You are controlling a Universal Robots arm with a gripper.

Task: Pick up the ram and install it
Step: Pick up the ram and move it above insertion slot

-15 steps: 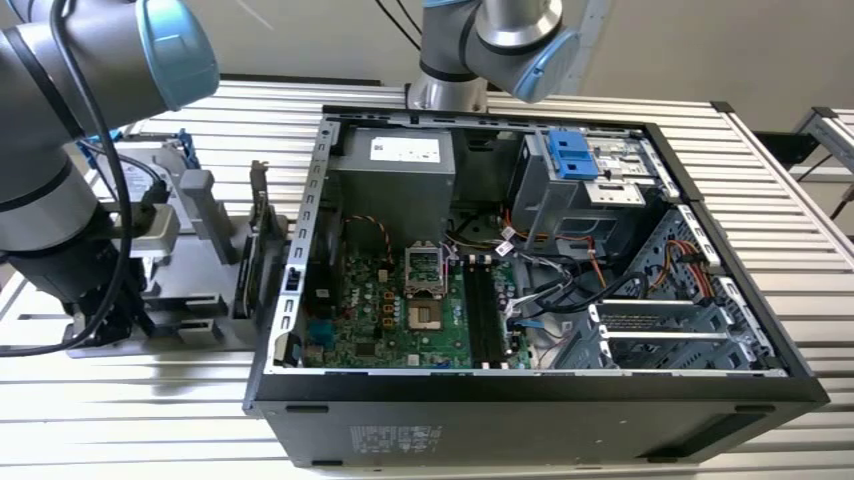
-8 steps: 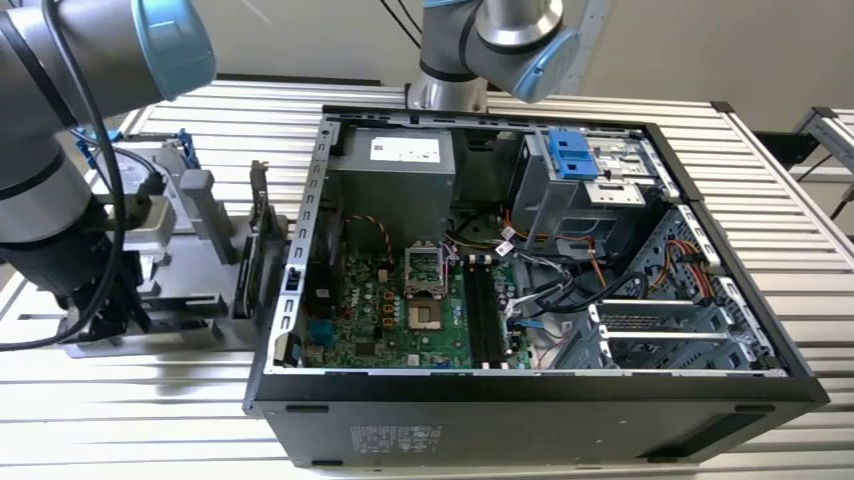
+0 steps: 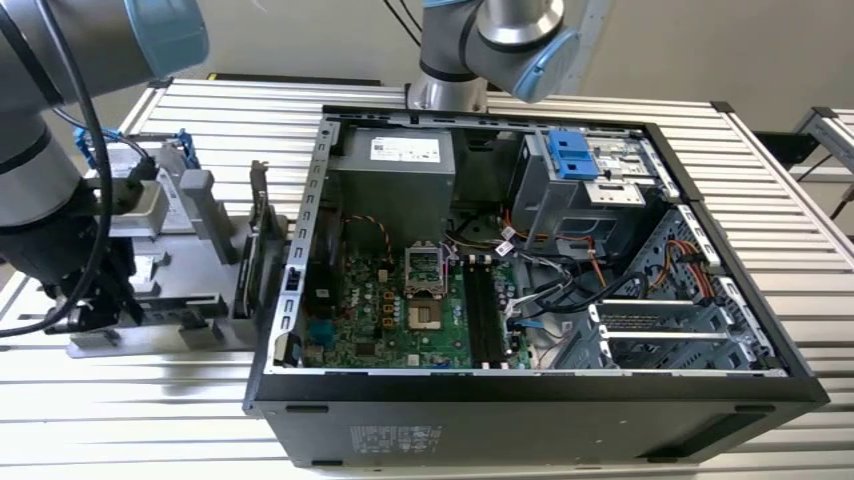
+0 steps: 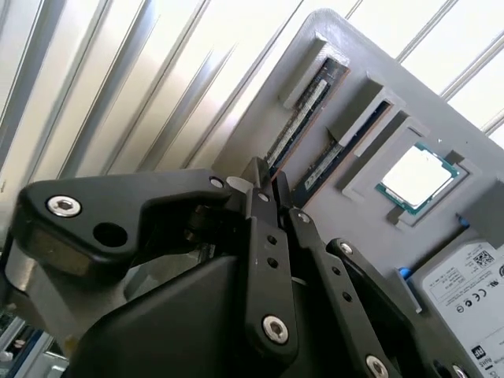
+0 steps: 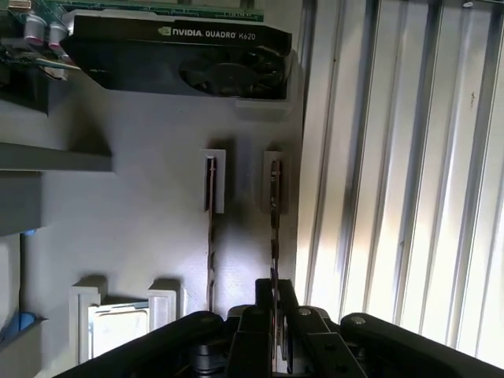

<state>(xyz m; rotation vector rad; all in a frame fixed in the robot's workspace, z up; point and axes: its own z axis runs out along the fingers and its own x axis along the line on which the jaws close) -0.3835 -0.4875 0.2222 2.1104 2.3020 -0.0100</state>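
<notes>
Two ram sticks stand on edge at slots of a grey holder [image 5: 142, 205]. The ram [image 5: 275, 213] nearest the holder's edge runs in between my gripper's [image 5: 276, 311] black fingertips, which sit tight against both its sides; it is lifted just clear of its slot. The second wrist view shows the same ram [image 4: 303, 118] leading down to the gripper [image 4: 268, 179], with the other stick [image 4: 346, 150] beside it. In the exterior view my arm [image 3: 54, 200] hangs over the holder [image 3: 200, 250], at that view's left of the open computer case [image 3: 534, 390]. Its motherboard [image 3: 387, 310] carries long dark memory slots [image 3: 483, 315].
On the holder also lie a square processor chip [image 4: 417, 177], a silver-labelled hard drive [image 4: 465, 276] and a black graphics card [image 5: 181, 59]. A ribbed metal table [image 5: 409, 157] runs beside the holder. A second arm's base [image 3: 454, 60] stands behind the case.
</notes>
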